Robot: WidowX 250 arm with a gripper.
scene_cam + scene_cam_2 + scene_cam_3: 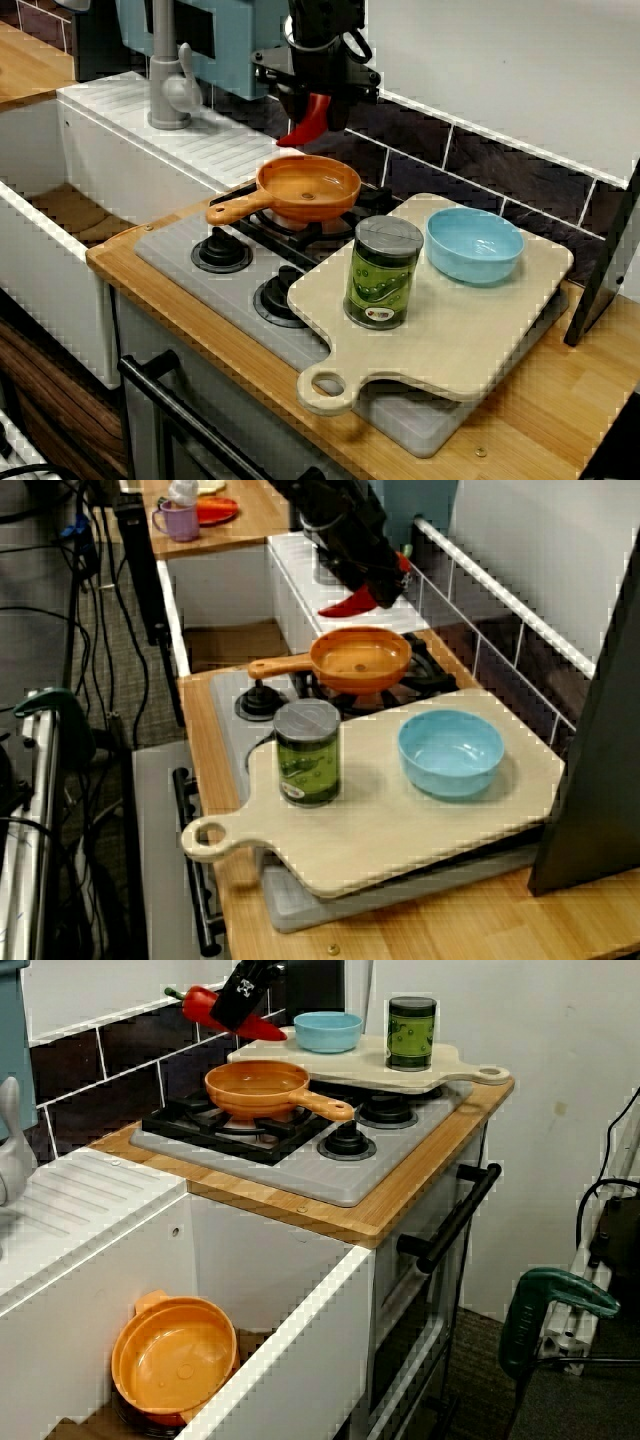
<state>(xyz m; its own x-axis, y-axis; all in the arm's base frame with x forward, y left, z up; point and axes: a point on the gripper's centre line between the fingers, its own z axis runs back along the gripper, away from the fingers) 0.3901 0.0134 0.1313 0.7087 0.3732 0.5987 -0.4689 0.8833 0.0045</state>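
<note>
At the far left a white sink (pixel 50 290) is seen, and in the view from the sink side an orange pot (pixel 172 1358) is found lying inside it. A grey faucet (pixel 170 85) is mounted on the ribbed drainboard (pixel 215 140) behind the sink. To the right of the faucet, the claw (pixel 316 100) is seen in the air over the back part of the stove (pixel 180 268), near the dark tiled wall (pixel 480 165). The claw is closed on a red pepper (pixel 306 126), which is gripped around its middle; in the view from the sink side one end of the pepper is shown on each side of the fingers. The pepper is held above and a little behind the orange pan (pixel 310 185) and is not touching it. The pan is set on a back burner, with its handle turned to the left and the front. Further right, a light cutting board (pixel 450 330) is laid over the right part of the stove and the wooden desk (pixel 560 410). On the board a green can (pixel 381 272) is standing upright, and to its right, apart from it, a blue bowl (pixel 476 245) is placed.
</note>
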